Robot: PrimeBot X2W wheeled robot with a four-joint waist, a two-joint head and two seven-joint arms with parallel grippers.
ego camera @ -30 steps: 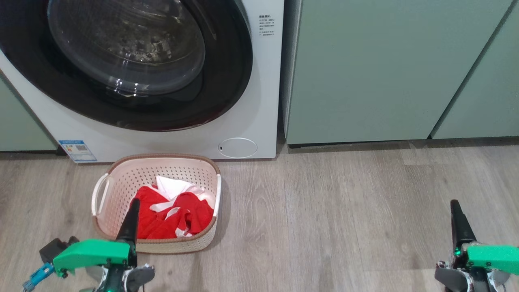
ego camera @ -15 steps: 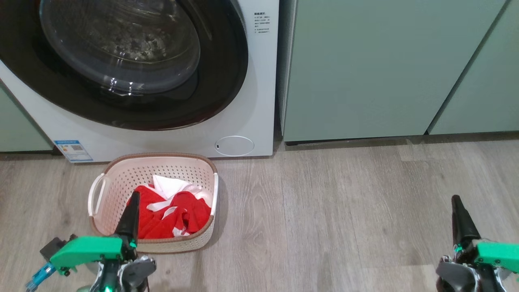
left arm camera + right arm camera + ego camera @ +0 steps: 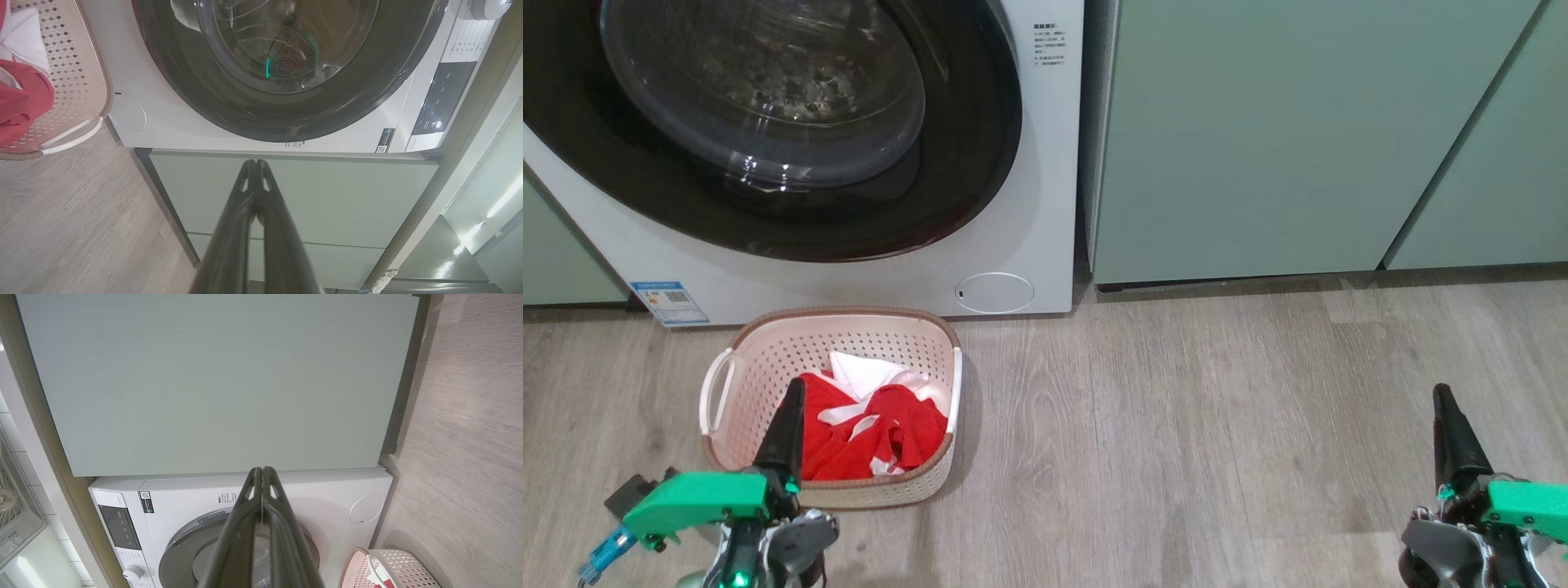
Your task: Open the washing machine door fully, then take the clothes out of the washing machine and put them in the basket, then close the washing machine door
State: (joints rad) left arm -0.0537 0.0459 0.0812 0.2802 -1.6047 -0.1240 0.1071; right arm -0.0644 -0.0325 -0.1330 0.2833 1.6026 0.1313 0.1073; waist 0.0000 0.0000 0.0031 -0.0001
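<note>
Nearest, the left claw (image 3: 794,392) and right claw (image 3: 1442,394) are both clenched, empty. Just past the left one, the clothes (image 3: 894,429) lie in the basket (image 3: 768,355) on the floor (image 3: 1176,425). Beyond, the washer (image 3: 1049,204) has its door (image 3: 980,163) closed.

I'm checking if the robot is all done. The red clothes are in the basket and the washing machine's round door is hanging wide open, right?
Not quite. The washing machine door is shut, lying flat against the front of the washing machine, as the head view shows. The red clothes are indeed in the basket.
</note>
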